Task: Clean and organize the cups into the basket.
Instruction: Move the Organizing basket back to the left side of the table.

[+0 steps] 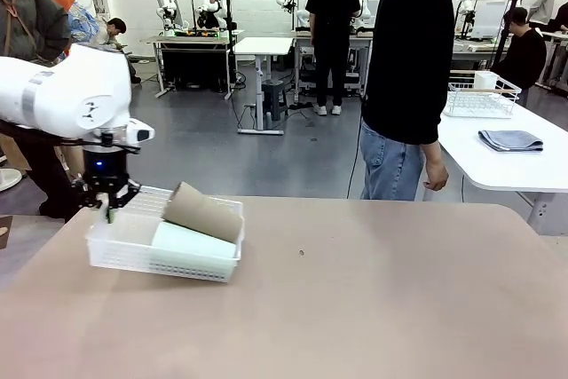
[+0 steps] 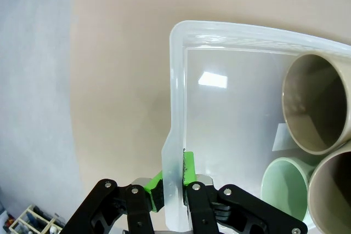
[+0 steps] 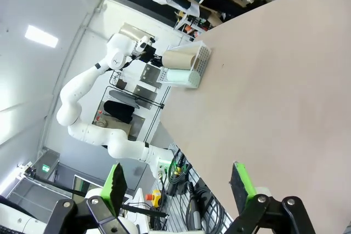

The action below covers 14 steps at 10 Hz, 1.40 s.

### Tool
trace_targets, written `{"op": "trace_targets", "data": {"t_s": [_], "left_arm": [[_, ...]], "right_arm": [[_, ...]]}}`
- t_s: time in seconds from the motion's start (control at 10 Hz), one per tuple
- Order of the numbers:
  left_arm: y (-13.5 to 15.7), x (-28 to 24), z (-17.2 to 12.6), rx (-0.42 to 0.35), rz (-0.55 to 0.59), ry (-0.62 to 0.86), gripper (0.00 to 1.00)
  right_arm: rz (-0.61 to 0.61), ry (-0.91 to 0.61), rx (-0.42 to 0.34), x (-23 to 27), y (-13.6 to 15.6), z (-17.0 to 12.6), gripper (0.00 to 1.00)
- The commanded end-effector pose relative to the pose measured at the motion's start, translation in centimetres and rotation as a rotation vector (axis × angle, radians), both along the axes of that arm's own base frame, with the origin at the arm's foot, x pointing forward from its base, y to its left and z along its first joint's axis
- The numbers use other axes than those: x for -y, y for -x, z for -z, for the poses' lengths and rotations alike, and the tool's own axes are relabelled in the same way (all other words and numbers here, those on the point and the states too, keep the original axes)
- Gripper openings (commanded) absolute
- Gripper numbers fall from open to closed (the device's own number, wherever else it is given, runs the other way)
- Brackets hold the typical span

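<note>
My left gripper point(image 2: 174, 182) was clamped on the side wall of the basket point(image 1: 133, 255), which was tilted on the table point(image 1: 373, 299). The tan cup point(image 1: 202, 212) and the mint cup point(image 1: 193, 242) lay inside it. My right gripper point(image 3: 178, 182) stood open, holding nothing.

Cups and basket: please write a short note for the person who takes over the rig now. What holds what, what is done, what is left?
Left claw: shut on the basket rim, at its end wall.
Right claw: open, holding nothing, off above the table.
Cups: the brown cup and the green cup lie in the basket, brown propped on green. The left wrist view shows a third, tan cup mouth.
Done: cups are in.
Left: probably place the basket and release.
</note>
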<state>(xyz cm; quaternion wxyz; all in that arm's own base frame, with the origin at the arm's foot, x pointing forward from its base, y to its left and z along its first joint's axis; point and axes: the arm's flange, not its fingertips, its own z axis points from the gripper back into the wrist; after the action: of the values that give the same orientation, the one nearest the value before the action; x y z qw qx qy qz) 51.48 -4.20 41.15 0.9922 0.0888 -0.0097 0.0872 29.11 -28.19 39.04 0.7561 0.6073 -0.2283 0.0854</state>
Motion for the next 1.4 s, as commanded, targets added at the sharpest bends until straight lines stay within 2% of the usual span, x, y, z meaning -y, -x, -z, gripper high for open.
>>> {"op": "trace_targets", "data": {"t_s": [0.0, 0.2, 0.6, 0.8, 1.0, 1.2, 1.3], "left_arm": [[-1.2, -2.7, 0.2, -0.025, -0.041, 0.021, 0.04], [-1.1, -6.3, 0.6, -0.013, -0.105, 0.007, 0.04], [-2.0, -10.6, 1.7, 0.002, -0.084, -0.002, 0.04], [-2.6, -10.6, 2.9, 0.012, -0.042, 0.019, 0.04], [-3.8, -10.5, 4.1, 0.053, 0.006, 0.016, 0.04], [-4.5, -10.5, 5.0, 0.029, 0.006, 0.018, 0.04], [-4.6, -10.5, 5.1, 0.018, -0.005, 0.015, 0.19]], "right_arm": [[-0.001, 0.004, 0.016, 0.0, 0.1, 0.1, 1.00], [-0.001, 0.004, 0.016, 0.0, 0.1, 0.1, 1.00], [-0.001, 0.004, 0.016, 0.0, 0.1, 0.1, 1.00], [-0.001, 0.004, 0.016, 0.0, 0.1, 0.1, 1.00], [-0.001, 0.004, 0.016, 0.0, 0.1, 0.1, 1.00], [-0.001, 0.004, 0.016, 0.0, 0.1, 0.1, 1.00], [-0.001, 0.004, 0.016, 0.0, 0.1, 0.1, 1.00]]}}
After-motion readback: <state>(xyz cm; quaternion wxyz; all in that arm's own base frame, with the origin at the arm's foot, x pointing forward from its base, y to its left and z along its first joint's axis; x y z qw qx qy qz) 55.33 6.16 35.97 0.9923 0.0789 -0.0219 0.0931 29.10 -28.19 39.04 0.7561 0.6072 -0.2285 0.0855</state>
